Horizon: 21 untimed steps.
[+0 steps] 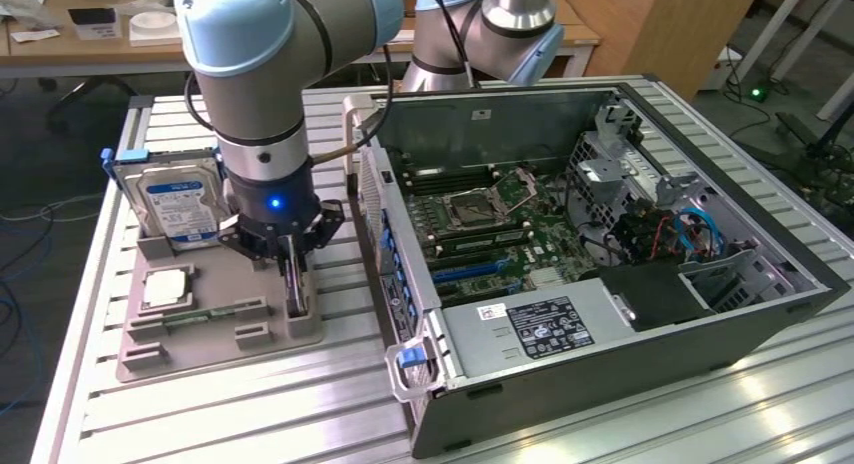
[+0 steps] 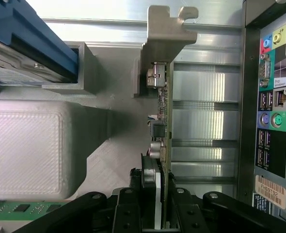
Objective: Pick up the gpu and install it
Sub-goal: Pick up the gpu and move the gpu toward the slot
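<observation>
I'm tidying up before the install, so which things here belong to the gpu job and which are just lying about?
For the job: gpu; gripper at the gpu; open computer case.
Lying about: hard drive; processor; memory stick, all on the grey tray.

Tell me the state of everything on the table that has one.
gpu, standing on edge in the grey holder, not installed.
gripper, straddling the gpu's top edge.
computer case, side open, motherboard exposed.
hard drive, upright in the holder.
memory stick, standing on its long edge in the holder.
</observation>
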Each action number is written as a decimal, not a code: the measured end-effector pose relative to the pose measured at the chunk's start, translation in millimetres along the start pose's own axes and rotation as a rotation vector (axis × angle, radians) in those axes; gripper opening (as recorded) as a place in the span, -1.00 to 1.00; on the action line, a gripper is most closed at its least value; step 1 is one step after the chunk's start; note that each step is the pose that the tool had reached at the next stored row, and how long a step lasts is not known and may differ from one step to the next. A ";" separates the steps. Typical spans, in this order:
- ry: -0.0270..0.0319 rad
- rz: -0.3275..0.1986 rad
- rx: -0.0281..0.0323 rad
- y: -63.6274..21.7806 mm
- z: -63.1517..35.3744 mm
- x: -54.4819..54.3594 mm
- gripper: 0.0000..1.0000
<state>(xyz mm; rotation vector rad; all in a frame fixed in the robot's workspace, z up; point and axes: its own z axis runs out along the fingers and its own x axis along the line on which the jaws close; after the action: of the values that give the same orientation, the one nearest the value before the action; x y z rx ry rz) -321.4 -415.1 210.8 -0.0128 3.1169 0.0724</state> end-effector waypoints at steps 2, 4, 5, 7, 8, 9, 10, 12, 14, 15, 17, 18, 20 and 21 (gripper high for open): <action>0.0000 0.000 0.0000 0.0 0.0 0.0 -0.44; 0.0000 0.000 0.0001 0.0 0.0 0.0 -0.44; 0.0000 0.000 0.0009 0.0 0.1 -0.1 -0.44; -0.0001 0.000 0.0014 0.0 0.1 -0.1 -0.44; 0.0000 0.000 0.0014 0.0 0.1 -0.1 -0.44; 0.0000 0.000 0.0014 0.0 0.1 -0.1 -0.44; 0.0000 0.000 0.0015 0.0 0.1 -0.1 -0.44; -0.0001 0.000 0.0015 0.0 0.1 -0.1 -0.44; 0.0000 0.000 0.0014 0.0 0.1 -0.1 -0.44; 0.0000 0.000 0.0015 0.0 0.1 -0.1 -0.44; -0.0001 0.000 0.0014 0.0 0.1 -0.1 -0.44; -0.0002 0.000 0.0013 0.0 -0.2 -0.1 -0.44; -0.0001 0.000 0.0009 0.1 -1.7 0.0 -0.44; -0.0001 0.000 0.0006 0.1 -2.6 0.0 -0.44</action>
<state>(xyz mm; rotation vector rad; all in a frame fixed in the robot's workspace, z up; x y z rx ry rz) -321.4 -415.1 213.4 -0.0128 3.1168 0.0714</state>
